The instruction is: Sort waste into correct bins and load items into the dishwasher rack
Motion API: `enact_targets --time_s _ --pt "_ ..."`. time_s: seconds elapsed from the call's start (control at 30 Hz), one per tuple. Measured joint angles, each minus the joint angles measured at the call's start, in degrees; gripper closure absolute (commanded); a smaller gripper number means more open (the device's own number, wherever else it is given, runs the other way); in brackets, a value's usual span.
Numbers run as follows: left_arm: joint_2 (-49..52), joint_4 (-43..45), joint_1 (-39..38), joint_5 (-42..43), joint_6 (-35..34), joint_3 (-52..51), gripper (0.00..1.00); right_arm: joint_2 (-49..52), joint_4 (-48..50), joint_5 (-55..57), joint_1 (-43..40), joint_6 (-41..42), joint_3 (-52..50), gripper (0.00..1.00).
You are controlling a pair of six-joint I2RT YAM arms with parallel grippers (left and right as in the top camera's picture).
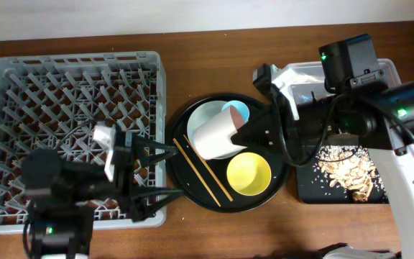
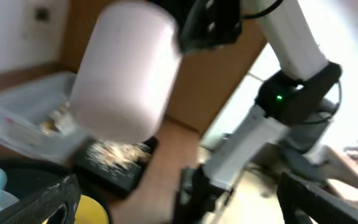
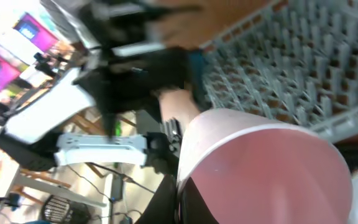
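My right gripper is shut on the rim of the small pink cup and holds it on its side above the pale plate. The right wrist view looks into the cup's pink inside. The blue cup, the yellow bowl and the wooden chopsticks lie on the round black tray. My left gripper is open and empty over the right edge of the grey dishwasher rack. Its wrist view faces the pink cup. Food scraps lie in the shallow black tray.
The clear tub stands at the back right, mostly under my right arm; its contents are unclear. The left wrist view also shows the tub, the black tray and the yellow bowl. The rack fills the table's left side.
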Motion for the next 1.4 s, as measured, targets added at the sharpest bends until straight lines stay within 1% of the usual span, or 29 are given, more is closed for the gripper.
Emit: enact_targets --time_s 0.1,0.2,0.33,0.4,0.47,0.53,0.57,0.63,0.7,0.8,0.83,0.9,0.93,1.0,1.13,1.2,1.3,1.33,1.4 --pt "6.6 0.15 0.0 3.02 -0.28 0.0 0.01 0.02 -0.02 -5.14 0.0 0.0 0.0 0.96" --pt "8.31 2.45 0.0 4.13 -1.01 0.0 0.01 0.02 -0.13 -8.04 0.0 0.0 0.0 0.96" --pt "7.93 12.02 0.0 4.17 -5.81 0.0 0.01 0.02 -0.13 -9.03 0.0 -0.04 0.02 0.96" --pt "6.14 14.78 -0.11 0.79 -9.81 0.0 0.01 0.02 -0.07 -9.18 0.0 -0.09 0.02 0.96" --pt "3.45 15.5 -1.36 -4.35 -11.93 0.0 0.01 0.02 0.13 -9.38 0.0 -0.17 0.02 0.96" --pt "1.64 15.58 -3.56 -9.53 -12.94 0.0 0.01 0.02 0.13 -9.88 0.0 -0.15 0.02 0.96" --pt "1.53 15.58 -6.16 -13.0 -13.38 0.0 0.01 0.02 0.13 -10.91 0.0 -0.15 0.02 0.96" --pt "3.04 15.78 -8.96 -15.78 -13.68 0.0 0.0 0.02 0.11 -12.26 0.17 -0.39 0.02 0.96" --pt "4.76 16.33 -11.85 -16.65 -13.79 0.0 0.01 0.02 0.13 -12.41 1.03 -1.07 0.02 0.96" --pt "5.2 26.99 -15.19 -15.39 -14.91 -0.15 0.11 0.04 0.22 -11.5 4.46 -1.53 0.0 0.96" --pt "5.29 32.96 -15.45 -14.91 -16.87 0.02 0.18 0.04 -0.24 -10.8 4.98 -1.49 0.0 0.96" --pt "5.38 38.62 -15.15 -15.19 -20.33 0.0 0.25 -0.22 -0.92 -10.45 5.25 -1.42 0.02 0.96" --pt "5.53 40.44 -15.02 -15.5 -22.47 0.02 0.25 -0.28 -0.98 -10.12 5.27 -1.44 0.02 0.96" --pt "5.53 40.76 -14.99 -15.41 -24.26 0.02 0.23 -0.28 -0.92 -9.14 5.27 -1.44 0.02 0.95" --pt "5.51 40.7 -14.64 -14.14 -25.29 0.02 0.23 -0.28 1.33 -9.7 5.27 -1.31 0.0 0.96" --pt "5.51 38.8 -14.62 -13.53 -25.33 0.07 0.23 -0.28 1.66 -10.21 5.2 -1.27 0.0 0.96" --pt "6.05 37.44 -14.69 -11.5 -25.44 0.07 0.23 -0.28 2.62 -14.6 5.18 -1.42 0.02 0.96" --pt "6.34 37.44 -14.78 -10.71 -25.49 0.07 0.18 -0.28 2.95 -15.39 5.18 -1.46 0.0 0.96" --pt "7.04 37.4 -14.95 -9.16 -25.44 0.07 0.18 -0.28 2.97 -15.21 5.18 -1.51 0.0 0.96"
